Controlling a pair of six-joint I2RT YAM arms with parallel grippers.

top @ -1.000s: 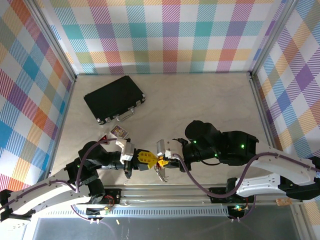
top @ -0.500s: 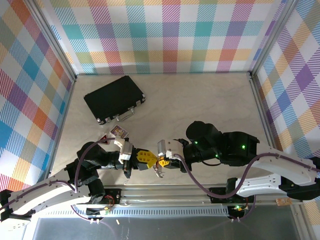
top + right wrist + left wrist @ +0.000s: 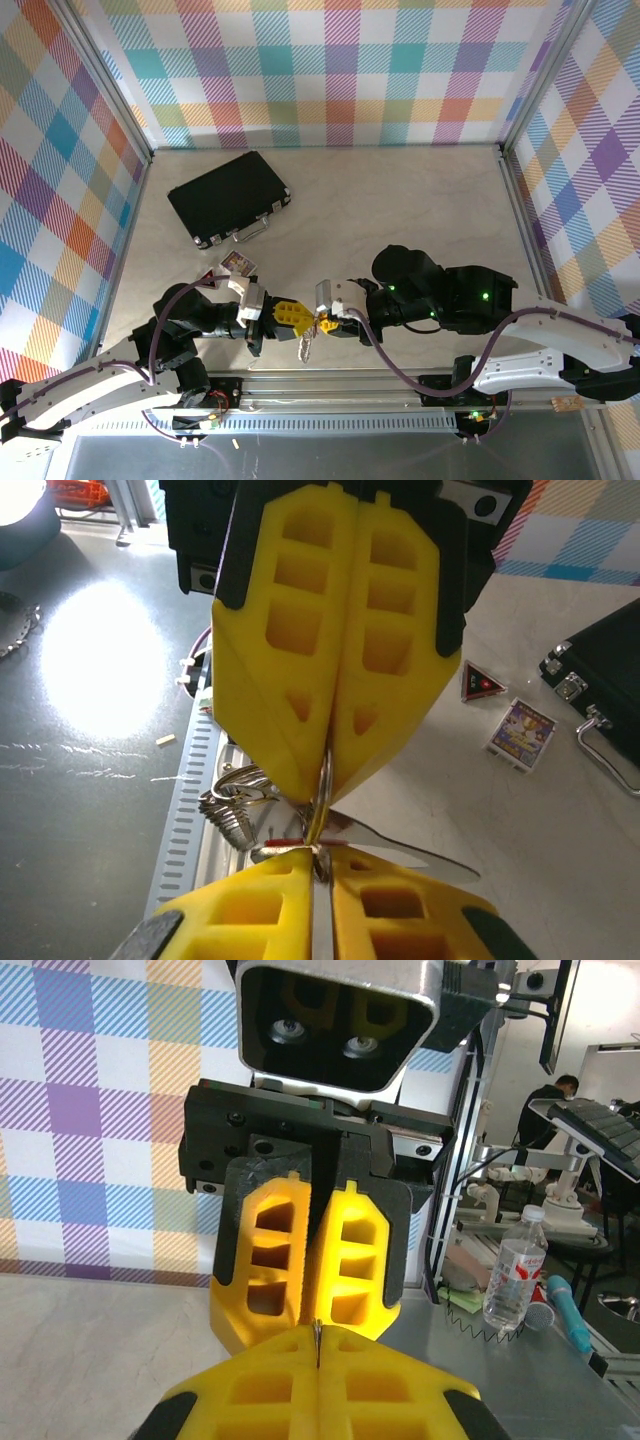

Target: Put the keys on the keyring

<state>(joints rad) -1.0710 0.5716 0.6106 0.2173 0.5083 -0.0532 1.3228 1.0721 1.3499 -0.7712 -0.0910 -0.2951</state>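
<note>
**Grippers meet tip to tip**

On the near side of the black case (image 3: 228, 197), well apart from it, the left gripper (image 3: 298, 318) clamps the keyring (image 3: 323, 772) (pale strip dangling); the right gripper (image 3: 326, 324), fingers slightly open, is at the red key (image 3: 285, 842) right at the ring

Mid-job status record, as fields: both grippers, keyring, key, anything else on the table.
left gripper: shut on the keyring's wire, tip to tip with the right
right gripper: slightly open, at the same wire
keyring: dangles from the meeting tips
key: red sliver by the right tips; on the ring or not, cannot tell
elsewhere: black case, card
</note>
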